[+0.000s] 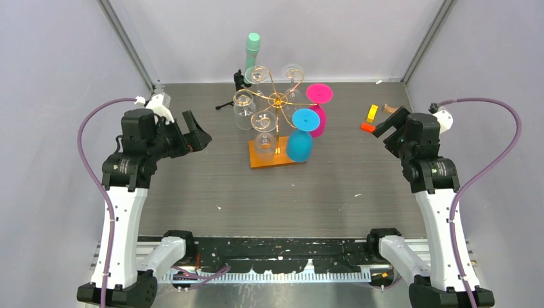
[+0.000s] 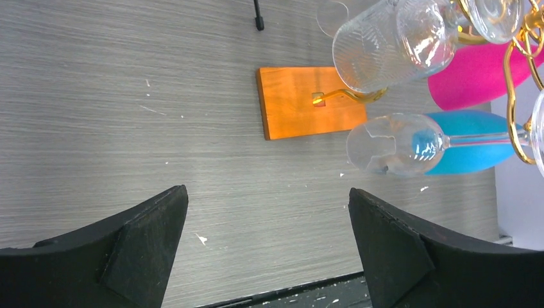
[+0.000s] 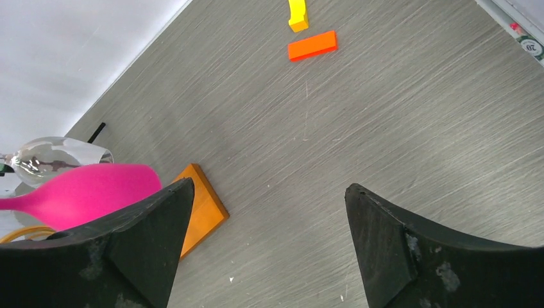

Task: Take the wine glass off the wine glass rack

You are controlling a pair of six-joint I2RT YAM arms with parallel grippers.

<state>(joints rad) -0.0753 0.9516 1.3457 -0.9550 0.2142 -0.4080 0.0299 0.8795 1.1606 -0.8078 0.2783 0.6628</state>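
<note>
Top external — L hand [image 1: 196,132], R hand [image 1: 386,121] open, off rack [image 1: 277,100].

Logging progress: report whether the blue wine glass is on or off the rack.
On. The blue wine glass hangs bowl-down, its foot held up in a wire arm of the wine glass rack.

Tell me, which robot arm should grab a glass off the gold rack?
Probably left. The left gripper is open, nearer the wine glass rack, facing its clear glasses. The right gripper sits farther away.
</note>
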